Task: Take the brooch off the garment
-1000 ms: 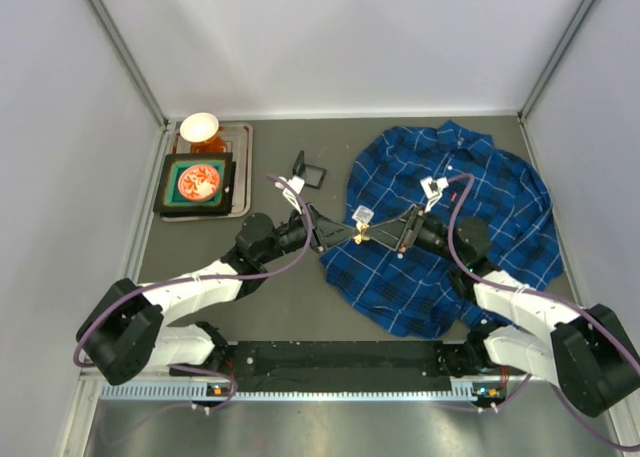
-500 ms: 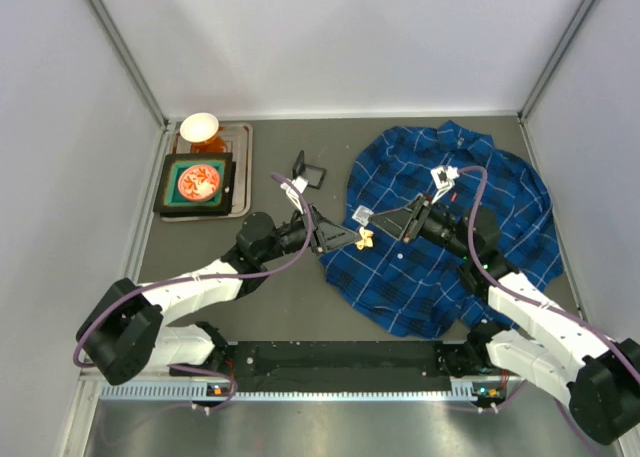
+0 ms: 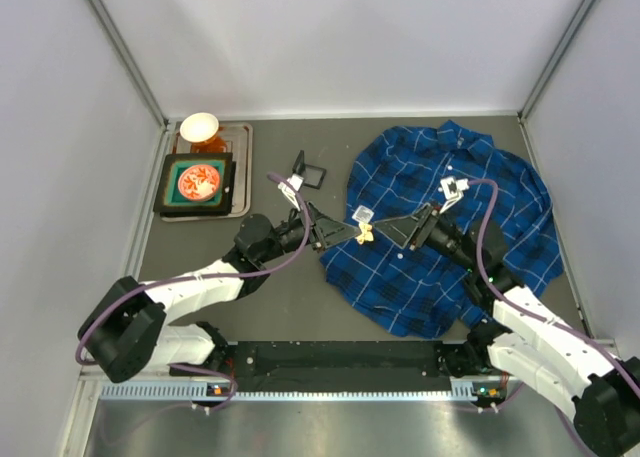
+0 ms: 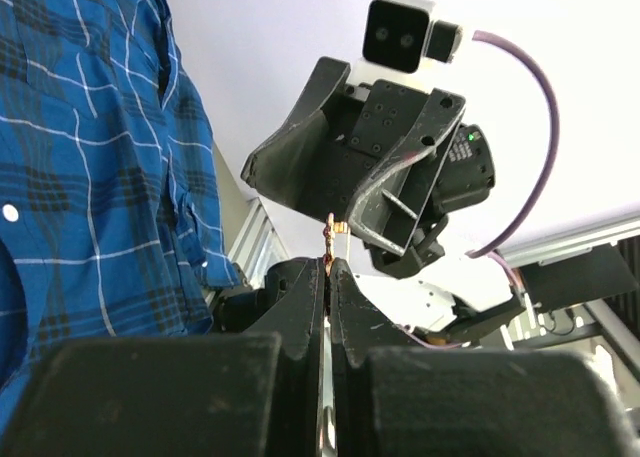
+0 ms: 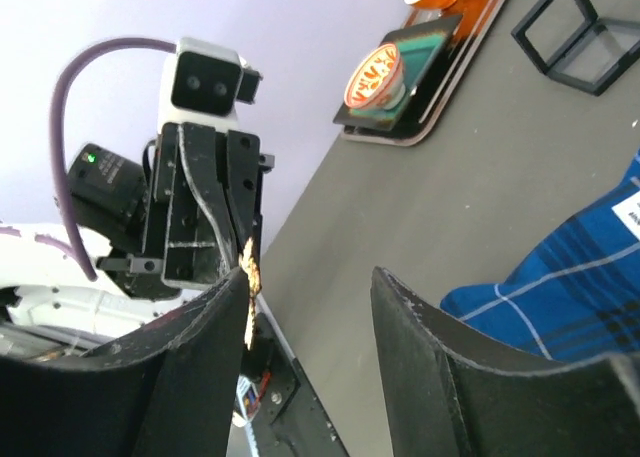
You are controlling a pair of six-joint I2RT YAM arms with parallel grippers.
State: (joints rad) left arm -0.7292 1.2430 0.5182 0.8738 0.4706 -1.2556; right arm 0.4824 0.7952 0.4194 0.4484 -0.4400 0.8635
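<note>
The garment (image 3: 455, 192), a dark-blue plaid shirt, lies spread at the right of the table; it also shows in the left wrist view (image 4: 80, 147) and the right wrist view (image 5: 580, 267). My left gripper (image 3: 352, 233) is shut on the brooch (image 3: 367, 234), a tiny golden-pink pin, and holds it above the shirt's left edge. The pin sticks out of its closed tips (image 4: 333, 239). My right gripper (image 3: 393, 229) is open and faces it from the right, tips a little apart from the brooch (image 5: 250, 267).
A tray (image 3: 240, 167) at the back left holds a dish with red food (image 3: 200, 182) and a white cup (image 3: 199, 127). A black wire frame (image 3: 310, 170) stands beside it. A white label (image 3: 362, 213) shows on the shirt.
My right gripper has let go of the brooch, opened and drawn back to the right. My left gripper keeps hold of the brooch and has barely moved.
</note>
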